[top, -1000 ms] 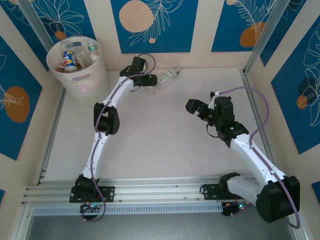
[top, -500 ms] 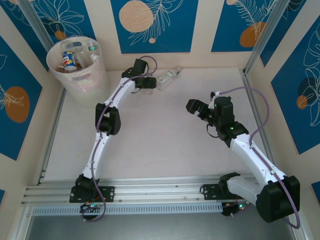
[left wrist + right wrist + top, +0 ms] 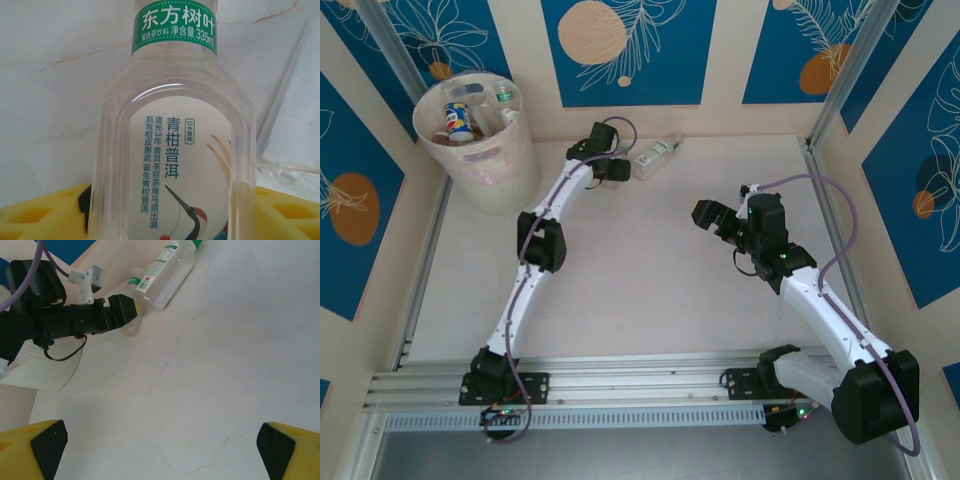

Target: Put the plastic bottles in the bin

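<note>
At far edge of table (image 3: 650, 300): left gripper (image 3: 623, 168) straddles clear bottle (image 3: 175, 150), grip cannot be told. Right gripper (image 3: 160, 442): jaws wide apart.

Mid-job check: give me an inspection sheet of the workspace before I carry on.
surface: pale veined table, no spills seen.
job's things: green-banded bottle sits between the fingers of the left tool; second bottle lies beside it by the far wall; more bottles are inside the bin.
clutter: nothing seen.
tools: left tool straddles the green-banded bottle, grip not confirmable; right tool open, empty, above bare table.
cables: purple cable looped along each arm, snagging nothing.
surroundings: blue-and-cream leaf-print wall panels; metal rail at the near edge.
</note>
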Robot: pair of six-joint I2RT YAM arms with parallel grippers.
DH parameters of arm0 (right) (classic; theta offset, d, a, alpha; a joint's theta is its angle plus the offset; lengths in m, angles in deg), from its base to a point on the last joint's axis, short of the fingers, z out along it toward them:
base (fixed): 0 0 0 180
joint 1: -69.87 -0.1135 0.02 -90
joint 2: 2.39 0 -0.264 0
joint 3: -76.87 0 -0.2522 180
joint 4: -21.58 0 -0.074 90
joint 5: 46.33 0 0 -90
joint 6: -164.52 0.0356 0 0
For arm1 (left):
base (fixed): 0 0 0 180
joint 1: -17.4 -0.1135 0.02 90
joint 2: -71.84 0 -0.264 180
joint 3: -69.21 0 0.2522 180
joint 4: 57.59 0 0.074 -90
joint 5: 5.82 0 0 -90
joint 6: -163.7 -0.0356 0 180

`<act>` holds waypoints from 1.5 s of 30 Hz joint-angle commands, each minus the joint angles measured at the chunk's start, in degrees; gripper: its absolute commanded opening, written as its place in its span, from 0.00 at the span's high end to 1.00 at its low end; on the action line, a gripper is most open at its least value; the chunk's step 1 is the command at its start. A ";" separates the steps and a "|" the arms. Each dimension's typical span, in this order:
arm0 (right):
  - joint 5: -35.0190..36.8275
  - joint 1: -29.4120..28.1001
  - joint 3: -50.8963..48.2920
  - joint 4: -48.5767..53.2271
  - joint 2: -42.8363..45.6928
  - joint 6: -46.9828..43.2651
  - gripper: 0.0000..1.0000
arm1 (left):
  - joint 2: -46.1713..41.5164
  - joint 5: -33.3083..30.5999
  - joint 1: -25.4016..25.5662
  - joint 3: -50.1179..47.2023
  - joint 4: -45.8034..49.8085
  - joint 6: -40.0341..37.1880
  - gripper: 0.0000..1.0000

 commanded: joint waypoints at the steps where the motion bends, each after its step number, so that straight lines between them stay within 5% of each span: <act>1: 0.75 0.26 0.60 0.45 -0.21 -1.20 0.00 | 0.70 -1.45 0.32 3.39 4.20 -2.39 0.35; 12: 0.64 0.29 0.34 0.25 -0.14 -1.18 0.00 | -3.62 3.08 0.48 3.57 8.07 -4.95 0.66; 24: 0.96 0.65 -0.95 -1.36 -0.98 -1.54 0.00 | -10.29 6.65 2.25 3.86 12.90 -6.04 0.70; 27: 0.88 0.98 -0.91 -2.67 -2.19 -1.64 0.00 | -16.56 6.05 2.26 -4.12 9.72 -6.16 0.70; 34: -1.41 1.79 -0.59 -9.62 -7.90 -0.99 0.00 | -41.35 3.52 2.08 -39.10 -9.98 -6.78 0.70; 45: -8.20 1.84 4.96 -13.55 -16.36 -0.24 0.01 | -61.68 -4.21 0.25 -52.88 -15.84 -8.07 0.70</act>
